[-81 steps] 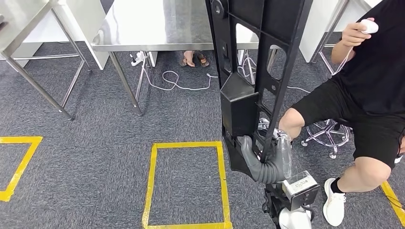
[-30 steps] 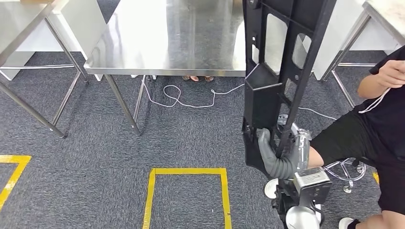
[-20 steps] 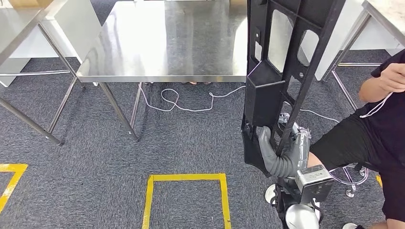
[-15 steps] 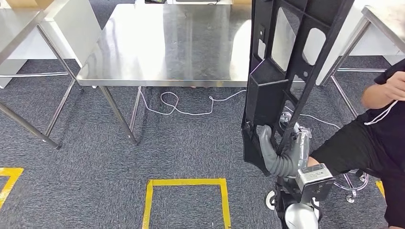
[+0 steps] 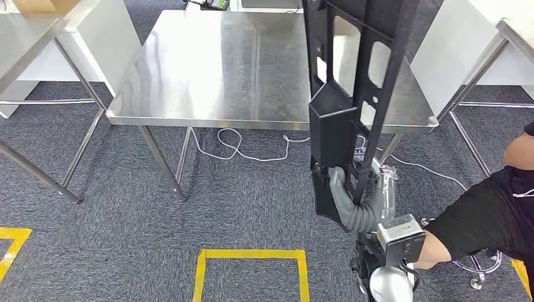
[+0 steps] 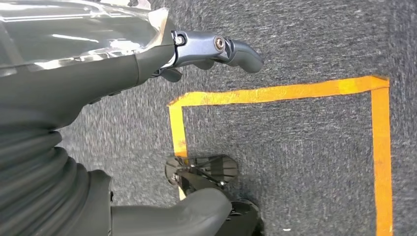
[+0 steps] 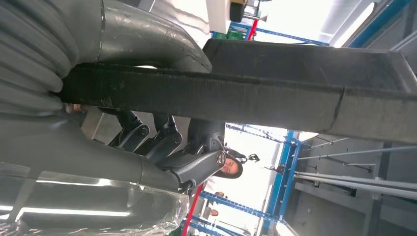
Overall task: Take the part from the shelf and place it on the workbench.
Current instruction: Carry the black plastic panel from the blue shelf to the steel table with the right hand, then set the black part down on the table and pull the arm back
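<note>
The part point(image 5: 352, 94) is a long black plastic frame with cut-outs, held upright in front of me. My right hand point(image 5: 351, 202) grips its lower end, thumb across one bar. In the right wrist view the part's black bar point(image 7: 295, 93) lies across the grey thumb, with dark fingers point(image 7: 162, 142) curled behind it. The workbench point(image 5: 220, 69), a bare stainless steel table, stands straight ahead, and the part's upper half overlaps its right side in the head view. My left hand point(image 6: 123, 64) hangs over the carpet and holds nothing, with one dark finger point(image 6: 231, 49) stretched out.
A person in black point(image 5: 491, 220) sits at the lower right, close to my right arm. A yellow tape square point(image 5: 252, 255) marks the carpet below. A white cable point(image 5: 239, 148) lies under the workbench. Another steel table point(image 5: 25, 38) stands at the left and one point(image 5: 516, 31) at the right.
The camera has moved: the workbench now sits lower and fuller in view, the tape square and the person slid towards the edges. My right hand still grips the part.
</note>
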